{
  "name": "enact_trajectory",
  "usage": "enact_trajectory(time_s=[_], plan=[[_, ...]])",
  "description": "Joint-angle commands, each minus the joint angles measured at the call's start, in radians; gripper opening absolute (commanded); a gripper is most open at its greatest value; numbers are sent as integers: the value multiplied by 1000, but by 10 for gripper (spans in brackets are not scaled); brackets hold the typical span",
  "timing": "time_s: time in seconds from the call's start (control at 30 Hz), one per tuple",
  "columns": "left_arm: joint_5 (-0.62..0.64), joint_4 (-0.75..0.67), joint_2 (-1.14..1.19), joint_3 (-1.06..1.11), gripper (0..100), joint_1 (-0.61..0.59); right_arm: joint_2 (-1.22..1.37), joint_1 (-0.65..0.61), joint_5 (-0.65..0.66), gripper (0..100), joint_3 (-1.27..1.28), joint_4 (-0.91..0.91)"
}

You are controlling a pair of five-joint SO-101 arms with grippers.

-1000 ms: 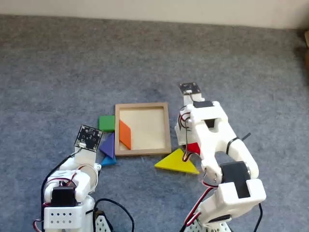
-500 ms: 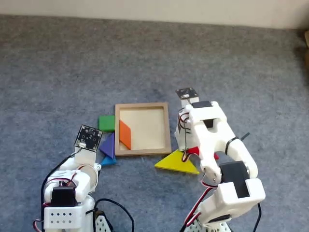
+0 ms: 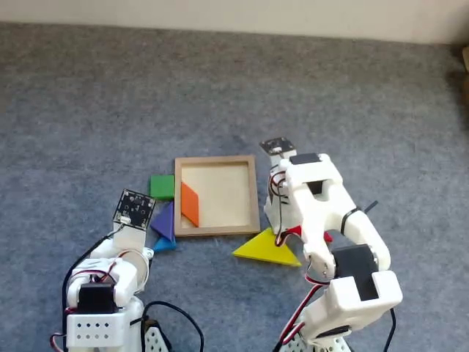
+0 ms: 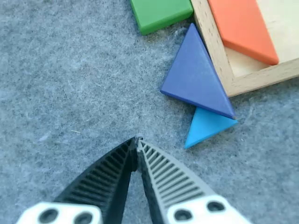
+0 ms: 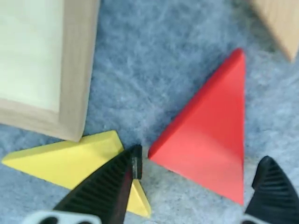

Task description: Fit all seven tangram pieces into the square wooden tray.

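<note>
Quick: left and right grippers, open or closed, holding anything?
Left gripper: closed, holding nothing.
Right gripper: open, one finger on each side of the red triangle, not gripping it.

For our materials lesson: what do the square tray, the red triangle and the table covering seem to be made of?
Tray: pale bare wood, matt; faint grain shows on its rim. Red triangle: perhaps painted wood or plastic; smooth, even colour, no grain visible. Table covering: grey felt or short carpet, fuzzy with loose fibres.
</note>
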Motion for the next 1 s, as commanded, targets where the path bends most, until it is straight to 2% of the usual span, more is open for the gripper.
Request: enact_trajectory(time_s=[0.0,0.13,0.33,0.97], plan=[[-6,8,-27,19,7,19,-10,-7,11,361,-39,5],[-6,8,-27,19,7,19,-7,-5,26,354,-39,2],[-6,8,-27,19,7,19,-7,35,54,275,-39,-28],[-6,8,-27,19,7,19,-15,31,52,274,-50,16]])
